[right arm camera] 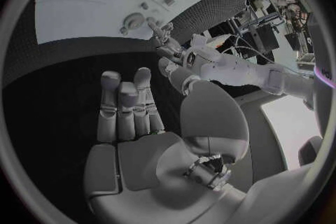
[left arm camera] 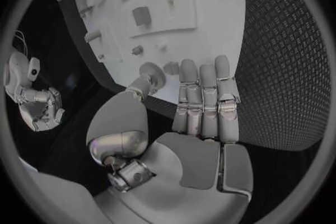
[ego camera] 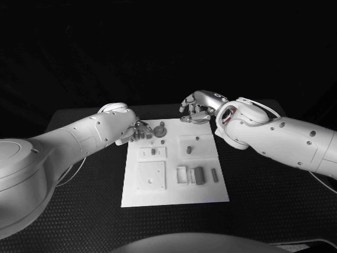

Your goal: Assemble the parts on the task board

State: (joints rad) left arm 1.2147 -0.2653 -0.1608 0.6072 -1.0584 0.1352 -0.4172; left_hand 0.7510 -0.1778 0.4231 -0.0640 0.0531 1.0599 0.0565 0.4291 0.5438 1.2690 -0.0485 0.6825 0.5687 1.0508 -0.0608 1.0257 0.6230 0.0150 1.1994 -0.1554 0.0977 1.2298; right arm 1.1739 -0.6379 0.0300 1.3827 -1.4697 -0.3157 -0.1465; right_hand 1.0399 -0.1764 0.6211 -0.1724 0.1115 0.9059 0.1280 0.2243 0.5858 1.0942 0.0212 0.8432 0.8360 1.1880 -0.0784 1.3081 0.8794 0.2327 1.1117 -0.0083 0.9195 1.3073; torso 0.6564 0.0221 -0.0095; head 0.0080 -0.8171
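Forearm casing of the left arm covers the task board's (ego camera: 175, 197) far-left corner from the head camera, and small grey parts (ego camera: 198, 175) blur together in their recesses. Left hand (ego camera: 138, 132) sits at the board's far-left corner, fingers straight and close together in the wrist view, thumb tip against a round disc-shaped part (left arm camera: 150, 71); whether it grips that disc, I cannot tell. Right hand (ego camera: 200, 107) hovers just past the board's far edge over the textured black worktop (ego camera: 275, 200), fingers extended, holding nothing. Board is flat, white, smooth, mid-worktop.
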